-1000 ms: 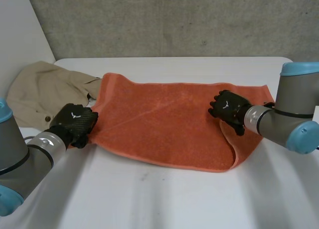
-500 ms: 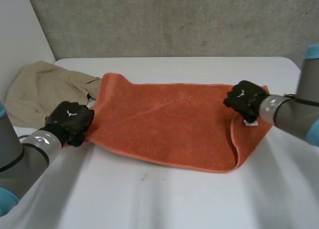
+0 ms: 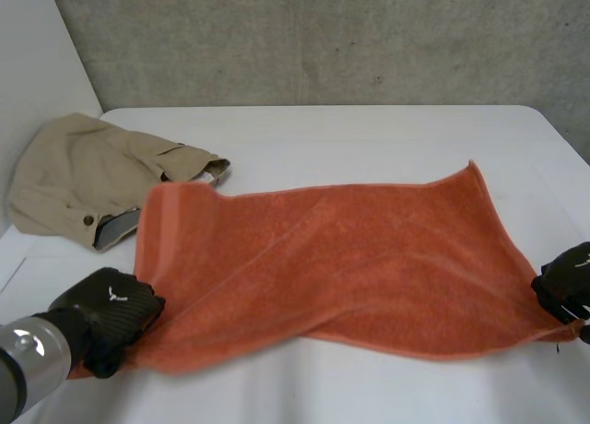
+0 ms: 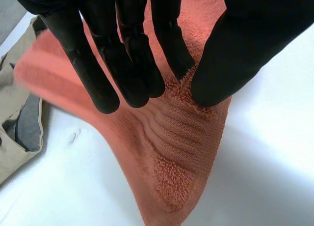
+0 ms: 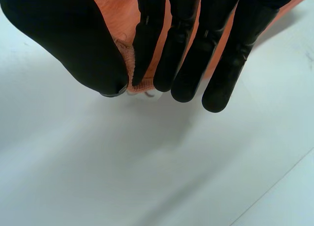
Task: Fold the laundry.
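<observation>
I have the towel stretched over the middle of the white table. It is orange terry with a nubbly looped pile, pulled into a long slanted strip with soft creases running along it. My left hand is at its near left corner and my right hand at its near right corner.

The tabletop is smooth and matte. Behind it stands a rough grey concrete wall, with a plain white panel at the left. A beige garment of flat woven cloth lies crumpled at the far left of the table, just beside the towel's left end, showing a dark button and some grey lining.

The head view shows only the backs of my hands. The left wrist view shows the grip: straight fingers press the towel against the thumb, and a flat ribbed band crosses the pile just past the fingertips. In the right wrist view, my thumb and nearest finger are clamped on the very tip of the corner. A small pale label seems to peep out beneath it.
</observation>
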